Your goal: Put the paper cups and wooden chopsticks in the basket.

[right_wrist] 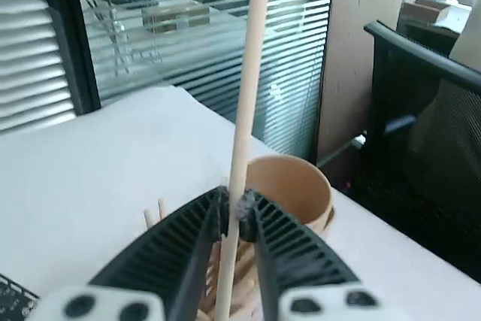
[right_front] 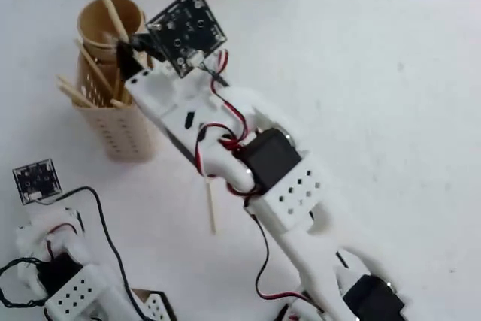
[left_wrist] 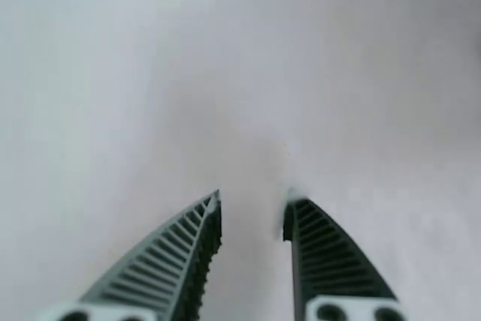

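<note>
Because the right arm's black fingers (right_wrist: 210, 227) are clamped low on a long pale wooden chopstick (right_wrist: 252, 73) tilted over the tan perforated basket (right_front: 120, 129) holding a brown paper cup (right_wrist: 289, 186), a careless release could tip it onto the white bench (right_front: 376, 73), while the left fingers (left_wrist: 199, 231) hang apart and empty

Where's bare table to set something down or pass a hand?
Free: the wide table on the right arm's outer side, out to the far edge; a smaller patch between basket and left arm. Crowded: at the basket, where the right tool grips a chopstick, and beside the loose chopstick.
</note>
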{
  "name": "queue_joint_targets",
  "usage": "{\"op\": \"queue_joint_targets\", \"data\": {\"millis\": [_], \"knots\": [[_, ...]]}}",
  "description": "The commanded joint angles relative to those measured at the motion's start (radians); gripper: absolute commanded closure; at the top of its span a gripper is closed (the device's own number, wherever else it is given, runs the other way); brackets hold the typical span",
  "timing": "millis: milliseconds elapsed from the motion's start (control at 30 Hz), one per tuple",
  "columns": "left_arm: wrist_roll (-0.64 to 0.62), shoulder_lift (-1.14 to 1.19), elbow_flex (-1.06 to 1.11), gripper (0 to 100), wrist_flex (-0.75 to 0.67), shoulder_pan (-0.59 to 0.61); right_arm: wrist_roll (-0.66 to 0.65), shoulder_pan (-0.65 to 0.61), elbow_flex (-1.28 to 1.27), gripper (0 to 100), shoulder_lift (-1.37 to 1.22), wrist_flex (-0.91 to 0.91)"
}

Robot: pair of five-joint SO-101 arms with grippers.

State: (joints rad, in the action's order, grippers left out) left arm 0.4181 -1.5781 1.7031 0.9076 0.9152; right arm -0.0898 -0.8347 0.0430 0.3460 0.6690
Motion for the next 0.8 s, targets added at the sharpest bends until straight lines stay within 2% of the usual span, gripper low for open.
{"op": "queue_joint_targets", "data": {"millis": [0,133,233,467,667,767], "knots": [[0.008,0.004,-0.003,85,0.014,-0.012,0.0,-0.021,0.049,98.1,-0.008,-0.185],[0.008,0.004,-0.003,85,0.014,-0.013,-0.009,-0.044,0.055,98.1,-0.051,-0.357],[0.008,0.004,-0.003,85,0.017,-0.013,-0.009,-0.051,0.133,98.1,-0.128,-0.377],[0.008,0.004,-0.003,85,0.018,-0.013,-0.003,-0.05,0.358,98.1,-0.387,-0.363],[0.008,0.004,-0.003,85,0.018,-0.013,-0.006,-0.05,0.377,97.9,-0.427,-0.254],[0.008,0.004,-0.003,85,0.018,-0.013,-0.002,-0.035,0.374,92.9,-0.429,-0.245]]}}
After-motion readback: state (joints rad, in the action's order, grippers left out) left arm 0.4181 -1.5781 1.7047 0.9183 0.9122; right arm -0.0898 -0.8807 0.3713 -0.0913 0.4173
